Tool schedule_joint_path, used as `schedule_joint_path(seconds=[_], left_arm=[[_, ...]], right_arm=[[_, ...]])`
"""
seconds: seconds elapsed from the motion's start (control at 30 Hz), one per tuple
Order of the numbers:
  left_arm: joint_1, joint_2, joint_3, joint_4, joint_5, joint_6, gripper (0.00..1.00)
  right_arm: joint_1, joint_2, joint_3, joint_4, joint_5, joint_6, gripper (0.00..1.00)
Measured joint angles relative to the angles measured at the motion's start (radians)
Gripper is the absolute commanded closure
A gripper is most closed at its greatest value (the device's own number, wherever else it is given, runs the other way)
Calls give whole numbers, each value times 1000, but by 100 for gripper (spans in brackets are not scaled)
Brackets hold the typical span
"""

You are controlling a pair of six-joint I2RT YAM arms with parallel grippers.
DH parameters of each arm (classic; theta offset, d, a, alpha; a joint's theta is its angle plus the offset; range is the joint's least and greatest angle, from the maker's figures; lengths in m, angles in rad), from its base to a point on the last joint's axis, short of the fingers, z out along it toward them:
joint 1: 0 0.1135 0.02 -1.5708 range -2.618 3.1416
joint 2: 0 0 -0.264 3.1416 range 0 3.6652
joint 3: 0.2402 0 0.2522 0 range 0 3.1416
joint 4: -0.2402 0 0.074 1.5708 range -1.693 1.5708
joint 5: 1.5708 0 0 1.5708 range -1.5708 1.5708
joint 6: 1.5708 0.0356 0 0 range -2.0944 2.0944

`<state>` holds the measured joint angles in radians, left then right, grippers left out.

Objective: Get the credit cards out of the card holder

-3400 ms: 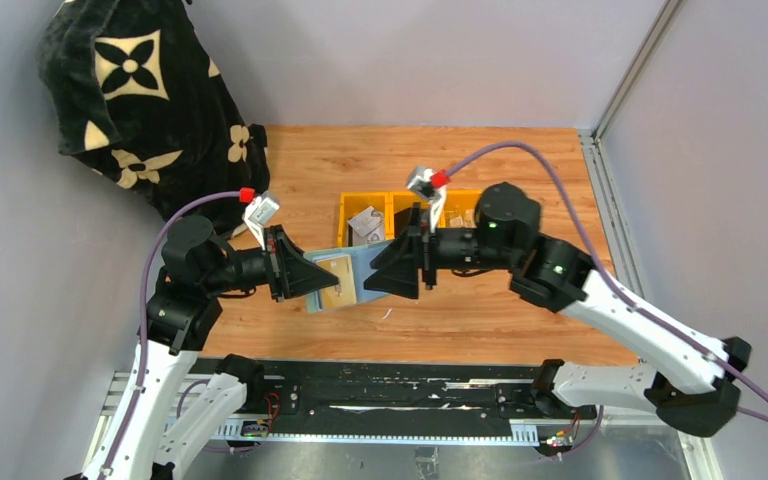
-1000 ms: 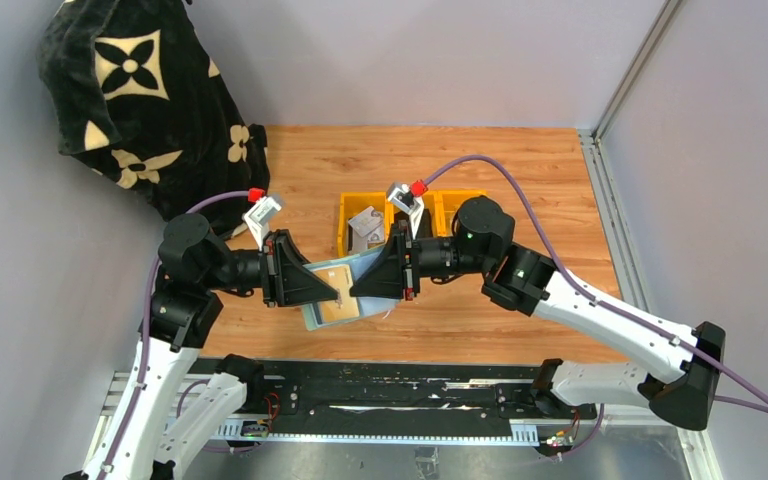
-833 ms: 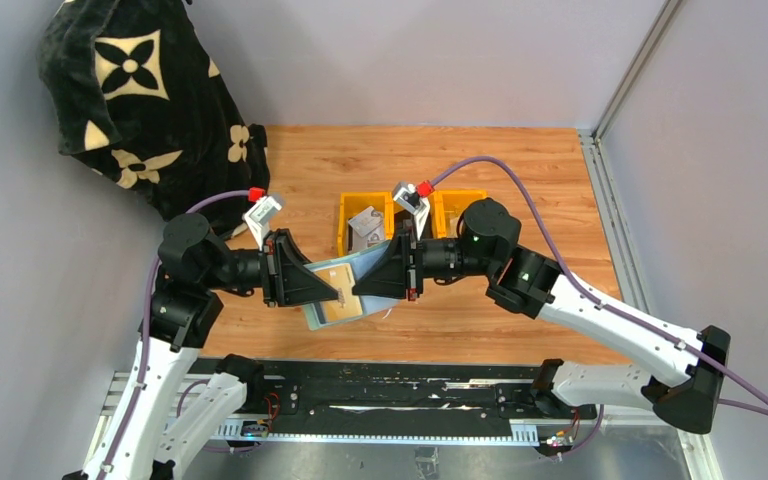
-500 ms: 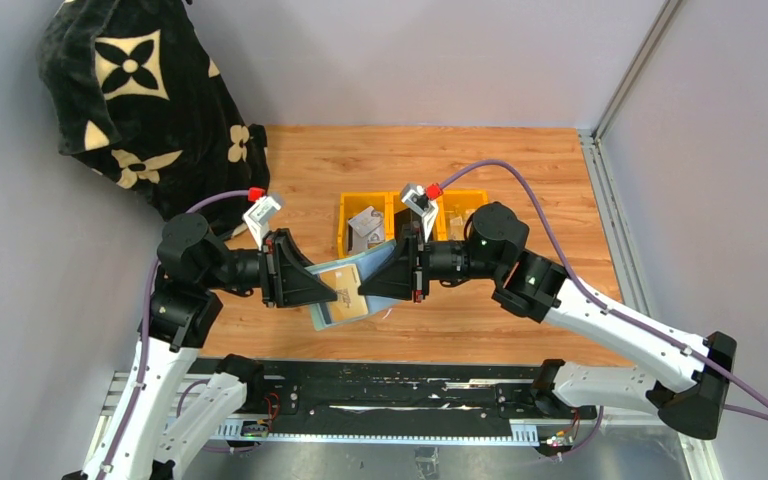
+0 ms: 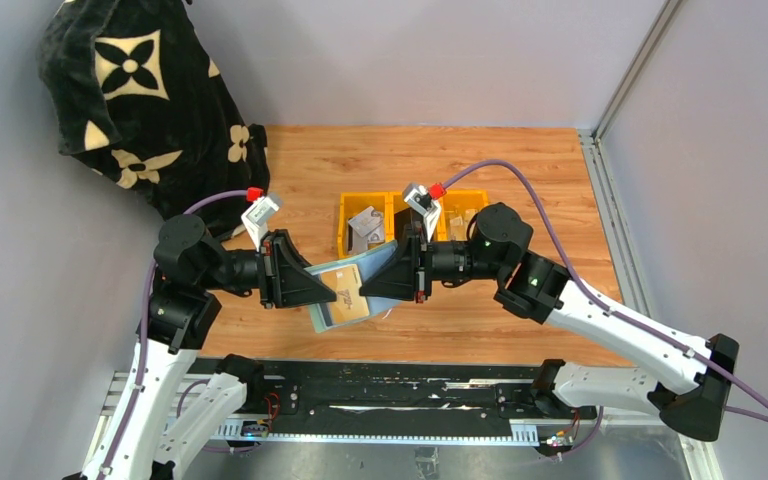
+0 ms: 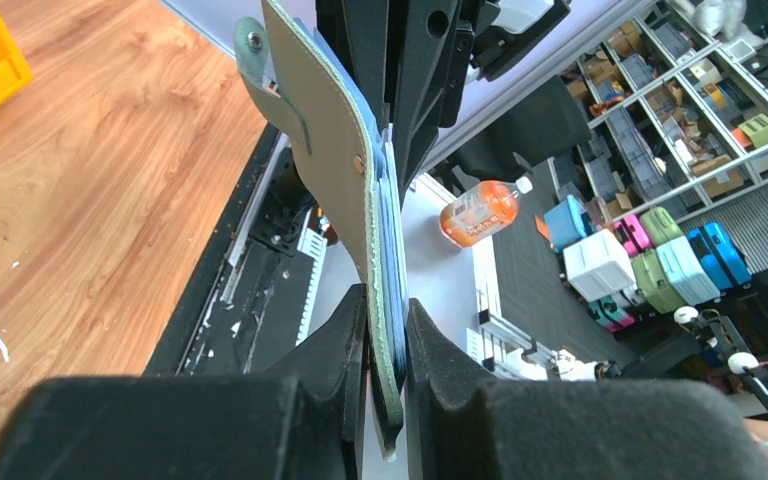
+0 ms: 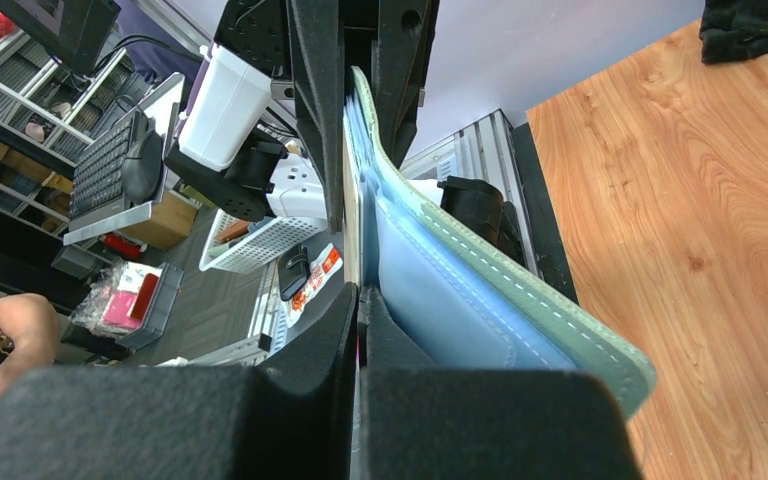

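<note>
The sage-green card holder (image 5: pixel 348 268) hangs open in the air between both arms, over the table's near edge. My left gripper (image 5: pixel 325 295) is shut on its left edge; in the left wrist view the green leather and blue lining (image 6: pixel 330 150) are pinched between the jaws (image 6: pixel 387 320). A tan credit card (image 5: pixel 350 302) sticks out of the holder's inner pocket, tilted. My right gripper (image 5: pixel 368 288) is shut on this card. In the right wrist view the card's thin edge (image 7: pixel 352 230) runs into the closed jaws (image 7: pixel 358 300) beside the blue pocket (image 7: pixel 460 290).
Yellow bins (image 5: pixel 352 238) stand behind the grippers, one with a pale card (image 5: pixel 365 222) lying in it. A black bag with cream flower prints (image 5: pixel 130 100) fills the back left corner. The arms' black base rail (image 5: pixel 380 385) runs along the near edge.
My right gripper has closed, and the tan card has slid further out of the holder and tilted. The left gripper has risen and shifted a little, gripping the holder.
</note>
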<state>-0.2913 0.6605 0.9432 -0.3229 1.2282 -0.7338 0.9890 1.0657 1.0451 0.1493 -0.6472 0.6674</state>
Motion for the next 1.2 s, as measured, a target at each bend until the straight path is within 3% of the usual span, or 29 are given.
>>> schedule_joint_path(seconds=[0.6,0.7,0.87,1.0,1.13,1.2], left_arm=[[0,2,15,1,19,-8,86],[0,1,24,5,19,-8,87],[0,5,24,5,2,-10,89],[0,10,24,4,-19,-10,89],[0,10,26,4,-21,-10,88],[0,10,27,5,-20,-10,86]], right_arm=[[-10,-66,-35,1,11,-1,100],[-11,-64,-37,14,-2,8,77],[-10,-27,-40,82,-50,48,66],[-3,-7,-41,109,-69,60,68],[-2,0,-41,119,-79,64,89],[-2,9,-41,120,-82,72,93]])
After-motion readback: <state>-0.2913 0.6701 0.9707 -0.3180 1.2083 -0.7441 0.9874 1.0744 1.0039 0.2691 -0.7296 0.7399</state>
